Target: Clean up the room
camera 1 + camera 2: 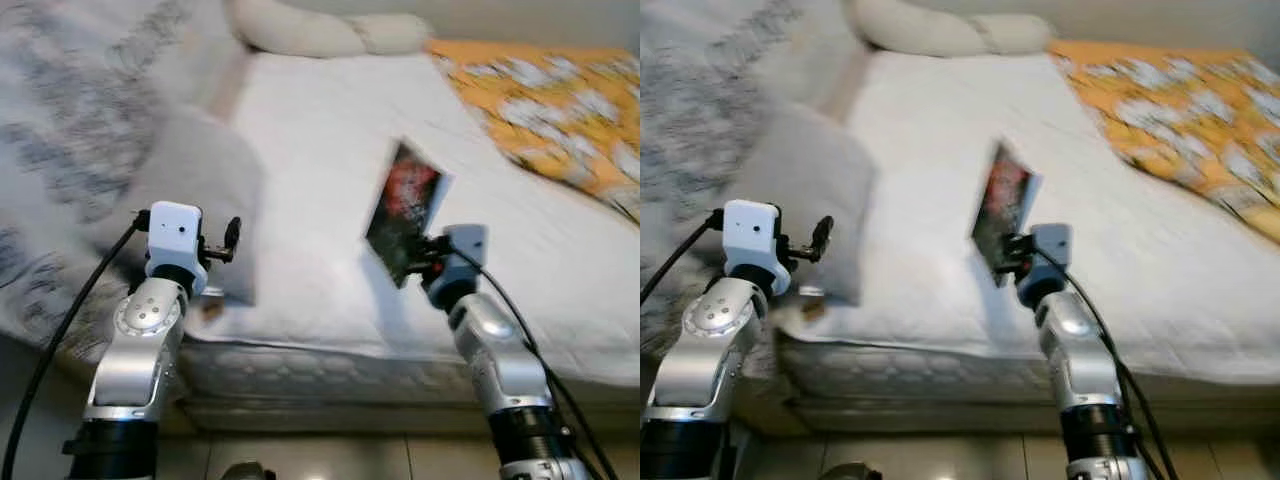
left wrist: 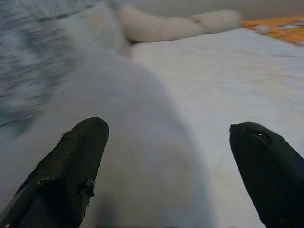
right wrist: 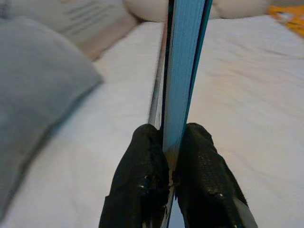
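My right gripper is shut on a thin book with a dark red and black cover, held on edge above the white bed. In the right wrist view the book's blue edge stands clamped between the two black fingers. My left gripper is open, hovering at the bed's near left side just before a grey pillow. The left wrist view has its fingers spread wide apart with the grey pillow between and beyond them, touching nothing.
An orange patterned blanket covers the far right of the bed. A long cream bolster lies along the head. A grey patterned blanket drapes the left side. The mattress edge and floor lie right below my arms.
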### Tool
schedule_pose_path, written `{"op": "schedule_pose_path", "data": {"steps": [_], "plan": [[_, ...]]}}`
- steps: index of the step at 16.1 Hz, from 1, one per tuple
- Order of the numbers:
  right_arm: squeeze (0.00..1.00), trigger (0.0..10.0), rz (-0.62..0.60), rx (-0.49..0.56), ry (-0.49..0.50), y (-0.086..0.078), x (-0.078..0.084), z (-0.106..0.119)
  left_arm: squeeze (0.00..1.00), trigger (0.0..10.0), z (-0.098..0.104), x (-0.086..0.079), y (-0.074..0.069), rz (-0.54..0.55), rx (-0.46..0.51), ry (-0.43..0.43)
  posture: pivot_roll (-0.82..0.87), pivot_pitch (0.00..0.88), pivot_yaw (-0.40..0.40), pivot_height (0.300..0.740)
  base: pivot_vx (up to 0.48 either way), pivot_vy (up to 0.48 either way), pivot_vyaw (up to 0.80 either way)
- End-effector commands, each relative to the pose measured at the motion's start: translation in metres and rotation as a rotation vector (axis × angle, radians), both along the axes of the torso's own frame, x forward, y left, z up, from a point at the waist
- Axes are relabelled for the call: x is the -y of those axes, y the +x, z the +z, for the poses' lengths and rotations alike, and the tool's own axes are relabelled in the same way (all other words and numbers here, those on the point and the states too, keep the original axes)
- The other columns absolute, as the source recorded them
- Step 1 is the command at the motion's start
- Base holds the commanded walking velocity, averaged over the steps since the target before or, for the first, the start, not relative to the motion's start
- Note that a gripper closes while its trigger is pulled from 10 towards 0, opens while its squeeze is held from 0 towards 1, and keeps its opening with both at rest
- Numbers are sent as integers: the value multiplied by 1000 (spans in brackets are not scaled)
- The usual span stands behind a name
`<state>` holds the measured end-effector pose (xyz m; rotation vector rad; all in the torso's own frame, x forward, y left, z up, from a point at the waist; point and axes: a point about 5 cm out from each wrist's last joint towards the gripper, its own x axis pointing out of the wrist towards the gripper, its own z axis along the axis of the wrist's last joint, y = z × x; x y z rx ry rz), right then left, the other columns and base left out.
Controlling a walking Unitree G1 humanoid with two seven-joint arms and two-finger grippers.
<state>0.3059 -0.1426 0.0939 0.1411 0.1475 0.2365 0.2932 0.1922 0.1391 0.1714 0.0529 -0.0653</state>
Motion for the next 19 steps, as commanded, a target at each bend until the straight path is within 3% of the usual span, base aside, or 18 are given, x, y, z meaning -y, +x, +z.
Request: {"op": "schedule_pose_path", "data": {"steps": [1,8,17,19], "plan": [[0,10000,42,60,38,3,-15,14,0,10000,2,-6,-1,15,2,3,30,0,-19,740,390,0,0],[0,10000,49,54,30,2,-15,11,0,10000,-1,-4,-3,6,-6,7,32,0,-21,740,385,0,0],[0,10000,57,46,24,-5,-11,10,0,10000,-5,7,-13,-77,-23,50,33,0,-24,740,0,0,0],[0,10000,78,8,46,-5,-11,6,0,10000,-8,12,-18,-149,-43,70,33,0,-22,740,0,0,0]]}}
